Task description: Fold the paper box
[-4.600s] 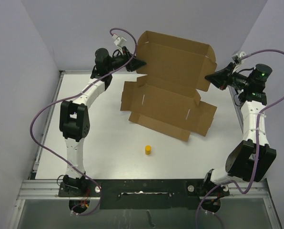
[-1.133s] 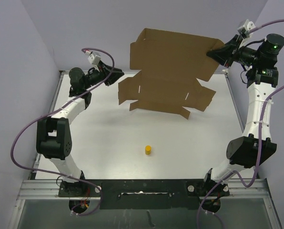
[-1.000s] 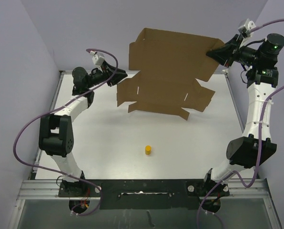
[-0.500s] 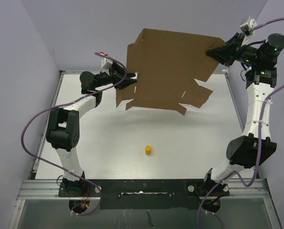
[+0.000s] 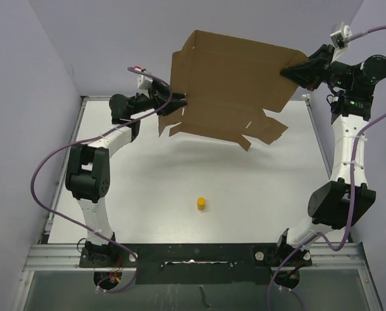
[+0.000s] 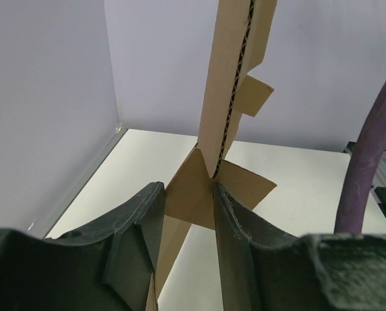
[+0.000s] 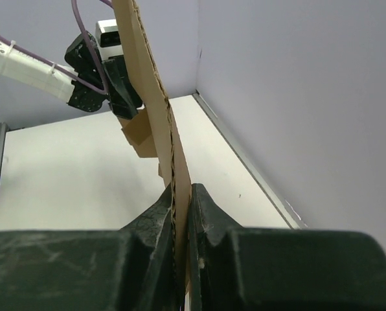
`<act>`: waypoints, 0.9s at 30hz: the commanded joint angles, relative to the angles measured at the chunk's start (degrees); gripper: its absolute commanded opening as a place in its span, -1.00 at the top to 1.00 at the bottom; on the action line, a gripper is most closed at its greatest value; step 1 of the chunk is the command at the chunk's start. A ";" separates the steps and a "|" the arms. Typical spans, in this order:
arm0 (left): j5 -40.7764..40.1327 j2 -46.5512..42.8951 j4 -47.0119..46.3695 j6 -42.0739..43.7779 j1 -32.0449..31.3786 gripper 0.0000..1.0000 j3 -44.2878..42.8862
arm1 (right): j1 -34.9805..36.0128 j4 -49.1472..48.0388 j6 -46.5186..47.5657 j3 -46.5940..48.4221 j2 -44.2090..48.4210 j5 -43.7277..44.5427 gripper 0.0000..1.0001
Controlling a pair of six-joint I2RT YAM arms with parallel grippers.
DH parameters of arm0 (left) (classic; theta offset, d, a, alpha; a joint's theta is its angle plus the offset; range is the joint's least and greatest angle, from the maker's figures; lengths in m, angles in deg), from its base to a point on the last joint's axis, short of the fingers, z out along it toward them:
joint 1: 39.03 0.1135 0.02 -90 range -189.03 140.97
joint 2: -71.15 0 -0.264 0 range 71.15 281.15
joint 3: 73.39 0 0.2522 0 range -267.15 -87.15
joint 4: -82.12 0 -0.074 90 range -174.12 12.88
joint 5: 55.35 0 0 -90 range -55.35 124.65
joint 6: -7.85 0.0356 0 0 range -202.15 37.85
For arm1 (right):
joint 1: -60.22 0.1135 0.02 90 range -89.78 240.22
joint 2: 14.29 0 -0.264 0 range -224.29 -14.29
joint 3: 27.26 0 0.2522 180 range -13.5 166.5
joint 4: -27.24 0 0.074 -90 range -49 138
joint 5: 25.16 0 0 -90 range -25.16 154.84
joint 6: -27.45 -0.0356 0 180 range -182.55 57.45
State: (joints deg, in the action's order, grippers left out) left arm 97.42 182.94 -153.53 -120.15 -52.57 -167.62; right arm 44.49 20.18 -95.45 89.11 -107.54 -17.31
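From above, the paper box (image 5: 232, 84) hangs in the air over the far half of the table (image 5: 147, 181) as an unfolded brown sheet. Its lower flaps and tabs hang toward the tabletop without resting on it. The right gripper (image 5: 295, 70) is clamped on the sheet's upper right corner, high above the table's far right side. The left gripper (image 5: 178, 101) sits at the sheet's left edge, lower down, level with the side flaps. A small yellow cylinder (image 5: 201, 204) stands alone on the table, well apart from the sheet and nearer the arm bases.

In the left wrist view, the left gripper (image 6: 188, 191) has its jaws parted. A corner flap of the paper box (image 6: 222, 97) lies in the gap between them, and the main sheet rises edge-on just above. Whether either finger presses on the flap cannot be told.

In the right wrist view, the right gripper (image 7: 180, 194) is pinched tight on the cardboard's edge. The paper box (image 7: 151, 91) runs straight up from between the fingers, edge-on.
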 commanded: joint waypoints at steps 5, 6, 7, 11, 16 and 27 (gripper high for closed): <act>-3.01 2.68 -6.60 -2.33 -3.51 0.32 -5.44 | 1.48 -7.91 -7.36 -0.59 3.42 -0.95 1.00; -3.28 2.85 -7.41 -2.96 -3.60 0.33 -5.59 | 1.49 -7.99 -7.42 -0.51 3.43 -0.99 1.00; -3.60 3.02 -8.54 -3.76 -3.62 0.33 -5.78 | 1.47 -8.07 -7.51 -0.52 3.46 -1.13 1.00; -4.63 3.65 -13.30 -7.35 -3.64 0.37 -6.23 | 1.42 -8.35 -7.92 -0.48 3.49 -1.17 1.00; -3.70 3.35 -17.53 -11.51 -3.42 0.63 -6.50 | 1.23 -8.45 -8.07 -0.46 3.34 -1.34 1.00; 2.86 -1.12 -17.34 -10.90 -1.92 0.24 -2.66 | 0.54 -8.41 -8.61 0.37 3.07 -1.17 1.00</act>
State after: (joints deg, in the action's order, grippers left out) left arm 97.55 185.93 -165.00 -129.99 -53.55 -169.91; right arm 44.08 13.19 -102.29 88.65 -105.93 -18.64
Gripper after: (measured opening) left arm 0.379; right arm 0.042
